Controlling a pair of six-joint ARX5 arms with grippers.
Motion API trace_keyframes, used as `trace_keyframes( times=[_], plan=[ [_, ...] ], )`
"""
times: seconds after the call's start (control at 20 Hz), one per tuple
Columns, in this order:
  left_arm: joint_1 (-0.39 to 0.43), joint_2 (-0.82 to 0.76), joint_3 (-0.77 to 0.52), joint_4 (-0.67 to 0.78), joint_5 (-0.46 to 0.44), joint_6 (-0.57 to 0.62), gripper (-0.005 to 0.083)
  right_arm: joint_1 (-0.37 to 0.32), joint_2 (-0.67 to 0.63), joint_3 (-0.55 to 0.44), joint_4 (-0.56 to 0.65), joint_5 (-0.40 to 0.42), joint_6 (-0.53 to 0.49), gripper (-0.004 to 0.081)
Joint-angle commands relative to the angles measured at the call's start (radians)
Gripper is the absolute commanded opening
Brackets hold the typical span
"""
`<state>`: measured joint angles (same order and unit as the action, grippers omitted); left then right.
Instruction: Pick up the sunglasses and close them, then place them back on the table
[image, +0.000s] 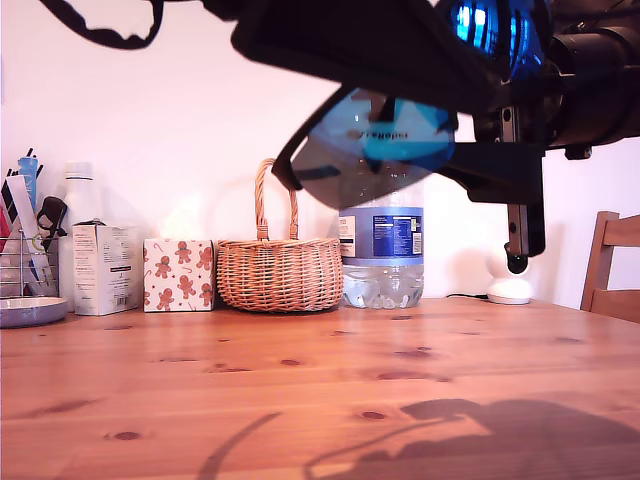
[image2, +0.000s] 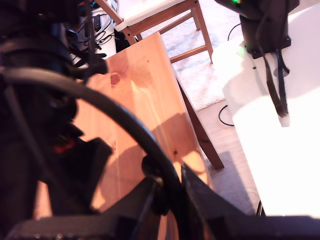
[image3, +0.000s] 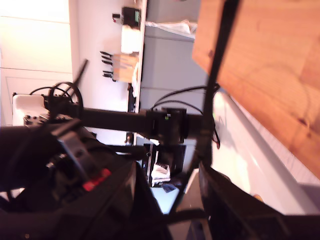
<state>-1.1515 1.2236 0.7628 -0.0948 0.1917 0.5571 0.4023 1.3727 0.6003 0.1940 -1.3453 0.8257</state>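
The sunglasses (image: 380, 150) hang high above the table (image: 300, 390), close to the exterior camera, with blue mirrored lenses showing between dark arm parts. In the first wrist view their curved black frame (image2: 125, 120) runs down into my first gripper (image2: 170, 200), whose fingers (image2: 145, 200) are shut on it. In the second wrist view a thin black arm of the sunglasses (image3: 220, 55) runs to my second gripper (image3: 175, 200) and lies against one finger (image3: 225, 200). Its jaws stand wide open, and they do not grip it. The other robot arm (image3: 167, 125) shows beyond.
Along the back of the table stand a wicker basket (image: 280, 270), a water bottle (image: 382, 255), a gingerbread-print box (image: 178, 275), a white carton (image: 105, 268) and a wire utensil holder (image: 25, 250). A wooden chair (image: 610, 265) is at the exterior view's right.
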Motion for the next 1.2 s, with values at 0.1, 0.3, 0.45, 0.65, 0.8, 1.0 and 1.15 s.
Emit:
trace_keyframes(
  times=[0.1, 0.3, 0.45, 0.65, 0.8, 1.0, 1.15],
  plan=[
    [0.036, -0.006, -0.011, 0.014, -0.011, 0.001, -0.0019, 0.042, 0.008, 0.004, -0.057, -0.024, -0.07, 0.0357],
    [0.037, -0.006, -0.011, 0.013, -0.017, 0.001, -0.0019, 0.04, 0.008, 0.004, -0.048, -0.018, -0.098, 0.0357],
    [0.036, -0.007, -0.011, 0.012, -0.017, 0.0, -0.0019, 0.021, 0.008, 0.004, 0.008, 0.064, -0.1, 0.0357],
    [0.036, -0.02, -0.011, 0.014, -0.013, -0.007, -0.0019, -0.037, 0.008, 0.004, 0.073, 0.121, -0.101, 0.0357],
    [0.036, -0.037, -0.011, 0.014, -0.008, -0.008, -0.0019, -0.09, 0.008, 0.004, 0.106, 0.127, -0.102, 0.0358],
    [0.036, -0.048, -0.011, 0.018, 0.102, -0.046, -0.0019, -0.138, 0.008, 0.004, 0.116, 0.147, -0.121, 0.0358],
    [0.044, -0.047, -0.011, 0.055, 0.197, -0.099, -0.0019, -0.143, 0.008, 0.004, 0.13, 0.163, -0.138, 0.0358]
  ],
)
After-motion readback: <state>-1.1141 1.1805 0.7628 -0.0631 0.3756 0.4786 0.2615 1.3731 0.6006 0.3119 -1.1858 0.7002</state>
